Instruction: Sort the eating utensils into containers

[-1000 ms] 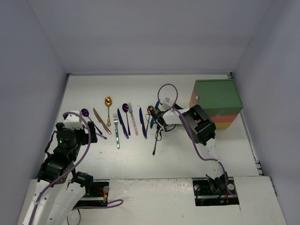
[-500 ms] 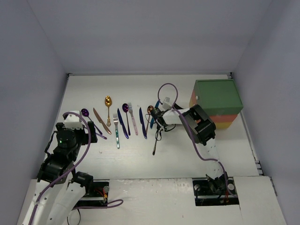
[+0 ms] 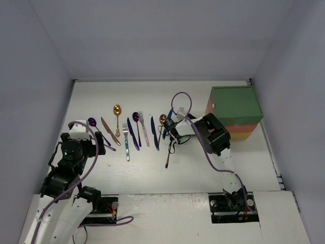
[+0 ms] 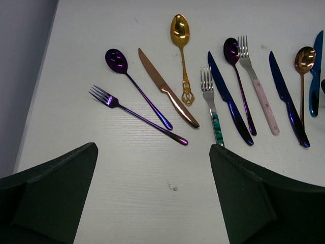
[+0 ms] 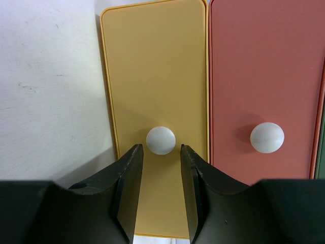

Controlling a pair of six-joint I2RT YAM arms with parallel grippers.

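Right gripper (image 5: 160, 150) is half spread and pinching nothing. The white knob (image 5: 161, 140) of the yellow drawer (image 5: 152, 66) sits centred just past its fingertips, no contact visible. Red drawer (image 5: 264, 66) is next to the right. Left gripper (image 4: 152, 195) is spread wide at frame bottom, with the utensils (image 4: 210, 101) in a row above it on the table (image 4: 127, 193).

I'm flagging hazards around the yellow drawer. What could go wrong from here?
The right gripper frames the small round knob of the yellow drawer without gripping it yet; the fingers may slip off. Pulling this bottom drawer could drag the whole stacked block instead of opening it.
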